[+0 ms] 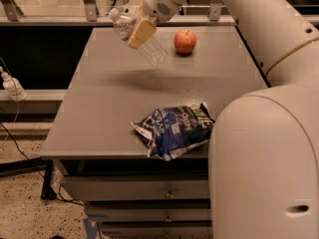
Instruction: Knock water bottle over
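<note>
The water bottle (152,52) is the one thing to lay flat here, and it sits in the upper middle of the frame, tilted steeply with its white cap toward the upper left and its base toward the lower right. Nearest, at the lower right, the robot's arm (264,173) bulks large: smooth, rounded, cream-coloured shells. Beside it a crumpled blue and white chip bag (174,131) lies at the front edge of the table (99,108), a flat matte grey top over metal drawers (149,198). Farther back, a soft shadow on the grey suggests the bottle hangs just clear of the surface. The gripper (139,32) is clamped across the bottle's upper half, one tan pad (143,29) pressed flat on the clear ribbed plastic. A round red apple (185,42) rests just right of the bottle's base. To finish well, I judge the arm should lower the bottle until its side meets bare table, then let go low: a light, empty-looking cylinder will roll, so it is best set away from the apple and the left edge. At the far left a small white bottle stands on a ledge.
</note>
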Motion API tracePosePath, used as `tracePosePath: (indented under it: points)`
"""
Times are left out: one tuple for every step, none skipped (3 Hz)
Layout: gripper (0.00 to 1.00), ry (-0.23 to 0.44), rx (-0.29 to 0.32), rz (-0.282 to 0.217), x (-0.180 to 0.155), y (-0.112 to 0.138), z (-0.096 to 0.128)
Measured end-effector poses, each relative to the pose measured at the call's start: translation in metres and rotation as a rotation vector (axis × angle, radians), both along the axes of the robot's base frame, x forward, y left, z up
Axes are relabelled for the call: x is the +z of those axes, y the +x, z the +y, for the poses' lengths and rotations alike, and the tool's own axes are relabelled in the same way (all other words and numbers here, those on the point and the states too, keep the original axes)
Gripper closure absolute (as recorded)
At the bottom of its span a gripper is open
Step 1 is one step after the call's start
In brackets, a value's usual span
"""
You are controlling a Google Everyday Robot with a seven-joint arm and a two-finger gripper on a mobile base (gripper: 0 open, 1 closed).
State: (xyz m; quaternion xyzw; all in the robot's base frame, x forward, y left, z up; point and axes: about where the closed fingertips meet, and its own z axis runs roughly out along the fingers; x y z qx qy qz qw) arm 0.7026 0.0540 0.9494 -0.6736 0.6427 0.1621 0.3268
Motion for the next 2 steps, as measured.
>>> tracePosePath:
  points:
    - [1.00, -0.180, 0.093, 0.064, -0.023, -0.023, -0.008]
    - [0.82, -0.288, 0.190, 0.117, -0.042, -0.037, -0.002]
